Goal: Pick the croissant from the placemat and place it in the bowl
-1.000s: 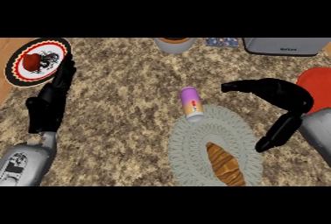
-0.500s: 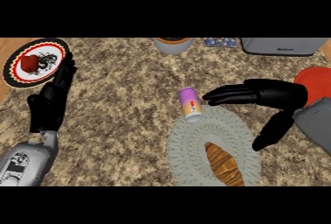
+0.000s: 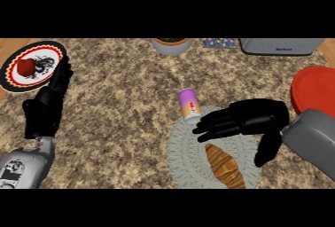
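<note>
Croissant (image 3: 225, 167) lies on my placemat (image 3: 183, 150) at 5 o'clock; right hand (image 3: 252, 119) hovers above, fingers spread, seemingly not touching. Left hand (image 3: 46, 106) rests open at 9.

Both forearms are smooth grey shells with rounded ends. The left hand (image 3: 46, 111) and right hand (image 3: 252, 119) are glossy black. Dark markings show on the left forearm (image 3: 20, 166).
</note>
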Controlling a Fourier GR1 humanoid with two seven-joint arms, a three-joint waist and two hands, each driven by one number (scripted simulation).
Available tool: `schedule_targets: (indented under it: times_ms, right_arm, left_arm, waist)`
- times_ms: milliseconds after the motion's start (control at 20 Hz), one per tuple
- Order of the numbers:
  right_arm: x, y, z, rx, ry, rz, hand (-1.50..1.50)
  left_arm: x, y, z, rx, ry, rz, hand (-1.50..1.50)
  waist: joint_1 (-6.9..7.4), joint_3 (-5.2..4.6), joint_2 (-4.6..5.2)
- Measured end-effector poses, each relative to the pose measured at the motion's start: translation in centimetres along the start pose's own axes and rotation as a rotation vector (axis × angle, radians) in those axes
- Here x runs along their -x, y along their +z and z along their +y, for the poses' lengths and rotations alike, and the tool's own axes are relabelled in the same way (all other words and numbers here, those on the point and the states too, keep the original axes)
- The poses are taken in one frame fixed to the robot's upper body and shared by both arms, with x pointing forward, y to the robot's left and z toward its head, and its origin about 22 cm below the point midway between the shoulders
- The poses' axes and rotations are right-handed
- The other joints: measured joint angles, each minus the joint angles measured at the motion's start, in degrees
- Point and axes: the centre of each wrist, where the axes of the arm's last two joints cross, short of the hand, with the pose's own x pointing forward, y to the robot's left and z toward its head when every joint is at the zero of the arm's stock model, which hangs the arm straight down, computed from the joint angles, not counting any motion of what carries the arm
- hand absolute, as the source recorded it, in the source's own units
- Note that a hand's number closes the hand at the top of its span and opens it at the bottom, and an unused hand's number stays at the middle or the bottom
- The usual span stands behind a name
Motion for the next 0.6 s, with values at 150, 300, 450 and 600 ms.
schedule_targets:
  times_ms: [150, 300, 450, 600]
  right_arm:
    - [0.1, -1.1, 1.2, -0.075, 0.043, 0.017, -1.5]
    - [0.8, -1.6, 2.5, -0.139, 0.08, 0.045, -1.5]
    - [1.1, -2.4, 3.3, -0.186, 0.106, 0.069, -1.5]
    - [1.9, -2.9, 4.0, -0.201, 0.112, 0.086, -1.5]
  left_arm:
    - [0.2, 0.4, 0.0, 0.001, -0.002, -0.001, 0.0]
    - [0.0, 0.3, 0.3, -0.01, -0.001, 0.001, 0.0]
    - [0.0, 0.2, 0.7, -0.011, 0.0, 0.005, 0.0]
    - [-0.1, 0.4, 0.9, -0.008, 0.002, 0.004, 0.0]
  waist:
    - [-0.24, -0.02, -0.05]
    - [-0.43, -0.03, -0.07]
    - [-0.75, -0.04, -0.12]
    - [-0.8, -0.03, -0.14]
